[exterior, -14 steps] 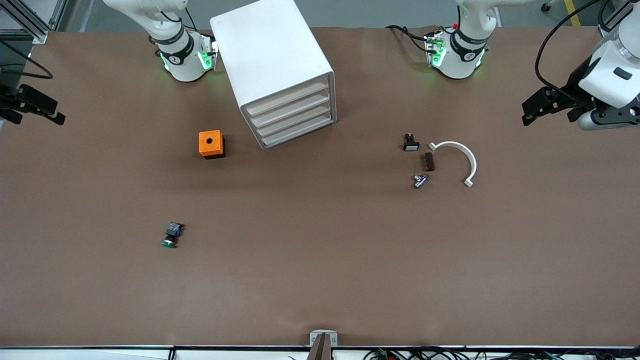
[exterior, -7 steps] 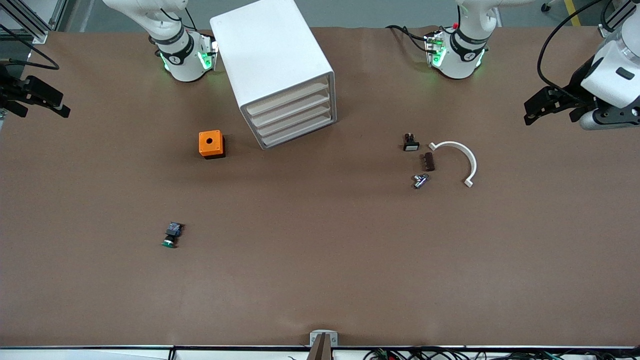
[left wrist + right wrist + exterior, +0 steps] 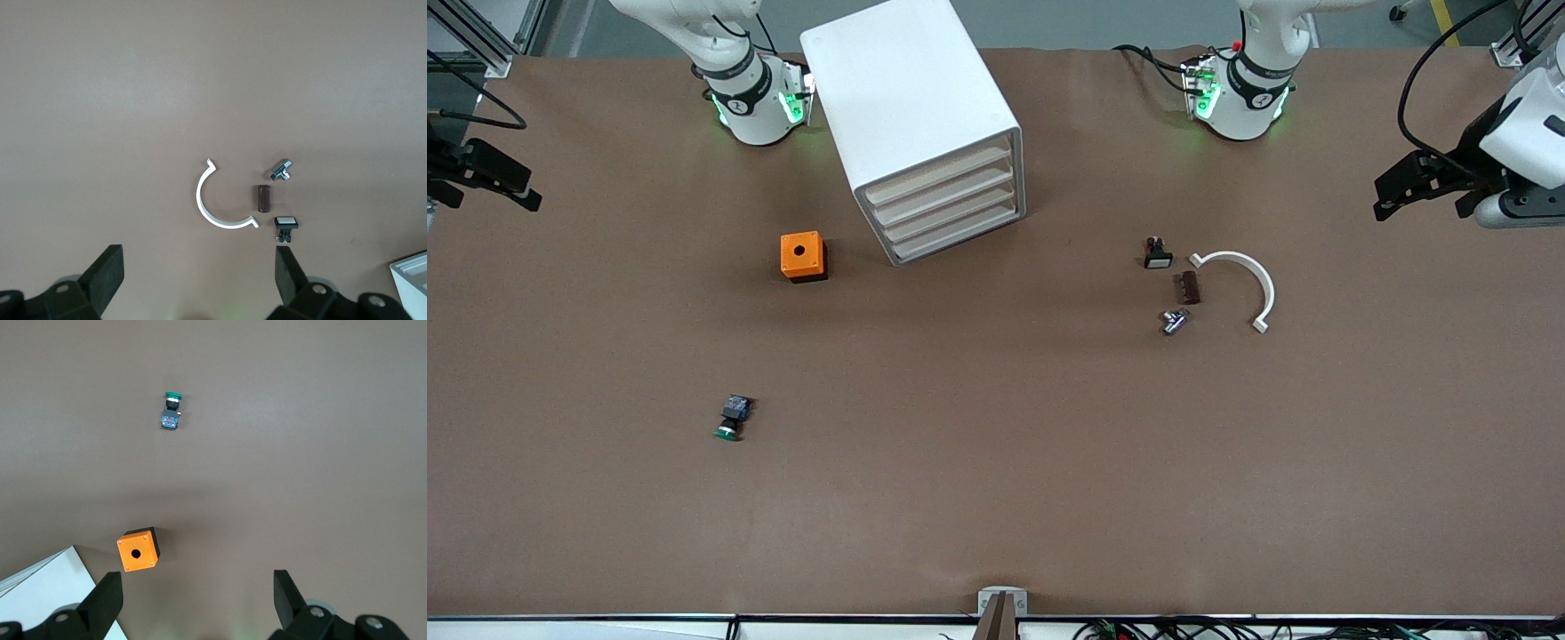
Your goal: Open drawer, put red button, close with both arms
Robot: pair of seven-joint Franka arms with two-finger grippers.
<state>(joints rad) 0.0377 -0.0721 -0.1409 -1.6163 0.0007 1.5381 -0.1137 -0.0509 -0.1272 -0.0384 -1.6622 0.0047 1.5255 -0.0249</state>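
Both claws spread wide and empty, over the table's two ends.
Left gripper (image 3: 1403,187) at two o'clock, right gripper (image 3: 482,174) at ten. Drawers (image 3: 947,212) at twelve are all shut, and no red button shows. A drawer is probably light, stiff and slick: hook its front lip.

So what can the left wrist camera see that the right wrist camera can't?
Only the left wrist view shows the white plastic half-ring, small brown block, silver metal fitting and white-capped black button. Only the right wrist view shows the orange box with a hole and green-capped button. Both show the brown table and a white cabinet corner.
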